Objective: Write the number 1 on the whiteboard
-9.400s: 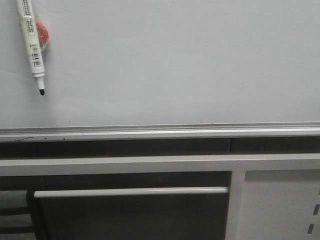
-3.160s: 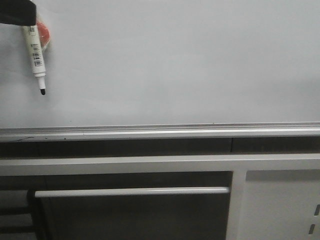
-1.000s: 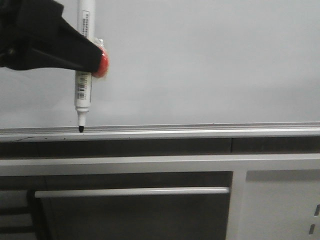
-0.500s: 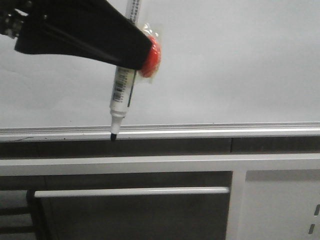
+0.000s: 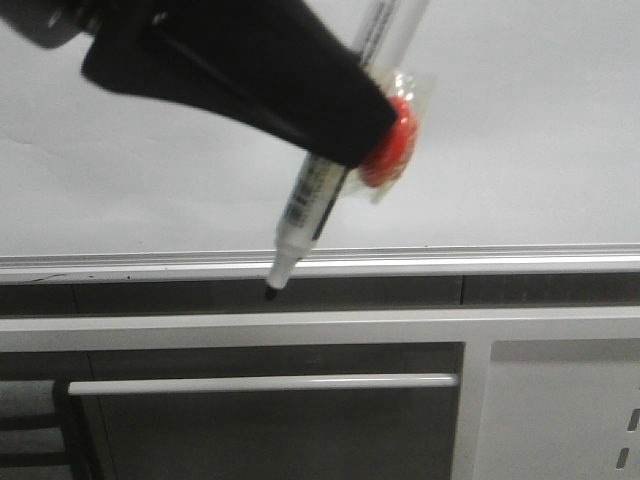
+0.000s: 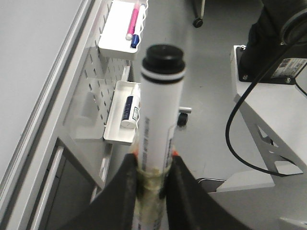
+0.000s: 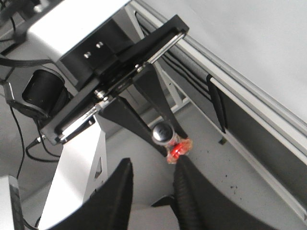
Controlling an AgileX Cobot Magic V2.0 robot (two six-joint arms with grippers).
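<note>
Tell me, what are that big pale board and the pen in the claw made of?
The whiteboard looks like smooth, glossy coated panel, pale grey-white with soft sheen; the rail along its edge looks like brushed aluminium. The marker seems white plastic with a printed label and a dark felt-like tip, held in the left gripper, apparently matte black plastic.

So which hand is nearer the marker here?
Left. The left hand is clamped on the marker barrel, in front of the whiteboard. The right hand sits apart from the marker, open and holding nothing.
</note>
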